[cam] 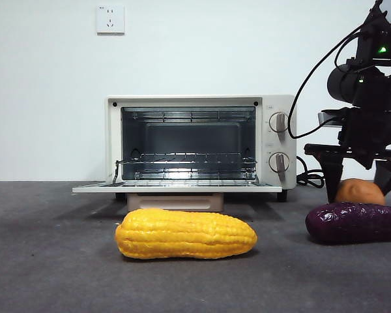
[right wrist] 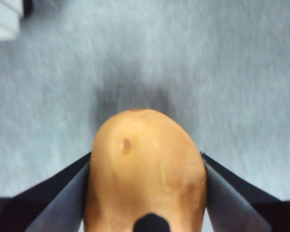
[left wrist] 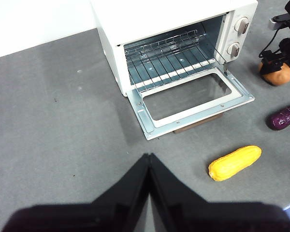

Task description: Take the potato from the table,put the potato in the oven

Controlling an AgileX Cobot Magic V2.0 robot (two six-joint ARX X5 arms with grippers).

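**Right gripper seated on the potato, oven door open**

The right gripper (right wrist: 147,203) straddled the potato (right wrist: 146,169), one black jaw against each flank in the right wrist view. The jaws appeared closed onto the skin, with no gap visible on either side. In the front view the potato (cam: 359,192) sat at the right edge of the frame, apparently on the table (cam: 52,261), just behind the purple sweet potato (cam: 355,222) and below the dark arm. Whether it had cleared the surface could not be determined.

The left gripper (left wrist: 149,166) hung narrow, jaws together, over bare table at the lower centre of the left wrist view, well apart from all objects.

Procedure for the step in hand, as judged:
- Confirm a firm hold on the rounded, matte body before raising it; a lump of this shape may roll between flat jaws.
- Lift straight up until the potato clears the sweet potato in front of it.
- Traverse toward the oven (cam: 274,104) above the level of the lowered door.

Edges and clearances:
- The oven door (cam: 176,188) lay flat and projected forward as a thin ledge; approach from above it, not across its edge.
- The wire rack (cam: 186,171) sat low in the cavity, leaving open height above it.
- The black cord (cam: 309,177) lay between oven and potato, near the transfer path.
- The corn cob (cam: 186,234) lay in front of the door, at lower centre, clear of a high route.
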